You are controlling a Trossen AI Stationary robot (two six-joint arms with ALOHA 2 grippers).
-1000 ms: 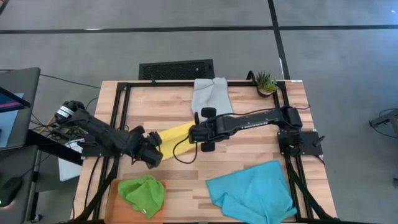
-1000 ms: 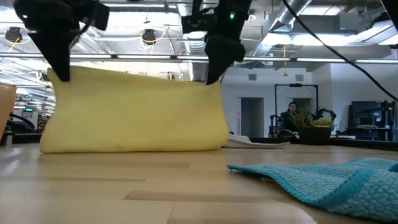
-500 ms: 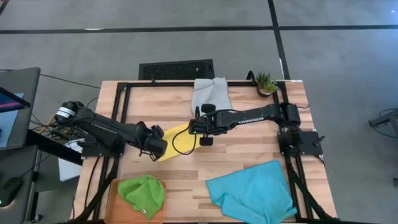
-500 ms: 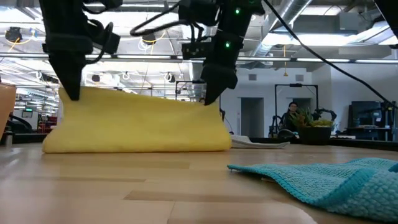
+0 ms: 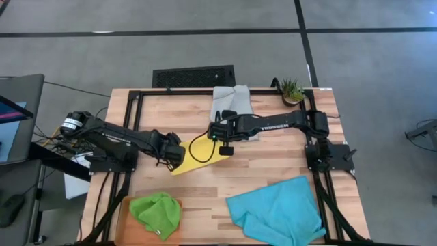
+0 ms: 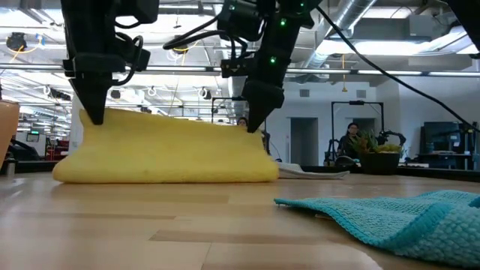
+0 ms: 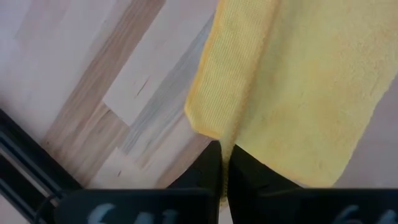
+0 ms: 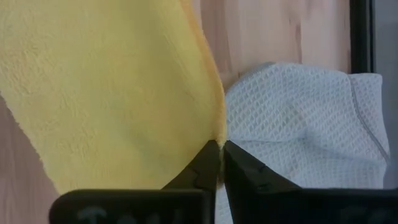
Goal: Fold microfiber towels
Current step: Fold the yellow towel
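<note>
The yellow towel (image 5: 199, 160) lies mid-table with its lower fold (image 6: 165, 174) resting on the wood and its upper edge raised. My left gripper (image 5: 176, 154) is shut on that edge's left end. My right gripper (image 5: 220, 141) is shut on the right end. The grey towel (image 5: 232, 102) lies flat at the far edge, just beyond the right gripper. The green towel (image 5: 157, 213) sits bunched on the orange tray (image 5: 123, 205) at the near left. The turquoise towel (image 5: 276, 213) is spread at the near right. My left gripper pinches the yellow towel's upper left corner (image 7: 214, 132) between its two fingers, coming steeply from above. The corner is held a little above the table, and the cloth below it sags onto the wood. My right gripper pinches the yellow towel's upper edge at its right end (image 8: 217, 134) between its fingertips, slanting down from above. That end is held a little above the table (image 6: 251, 131), next to the grey towel, with the cloth hanging slack below.
A small potted plant (image 5: 292, 90) stands at the far right corner. A black frame (image 5: 134, 109) runs around the tabletop. Bare wood (image 5: 205, 191) shows between the yellow towel and the near towels.
Both grippers have moved toward the far edge and down, keeping hold of the yellow towel's upper edge. The towel now stands lower, and more of it lies on the table on the near side while its bottom fold stays put.
</note>
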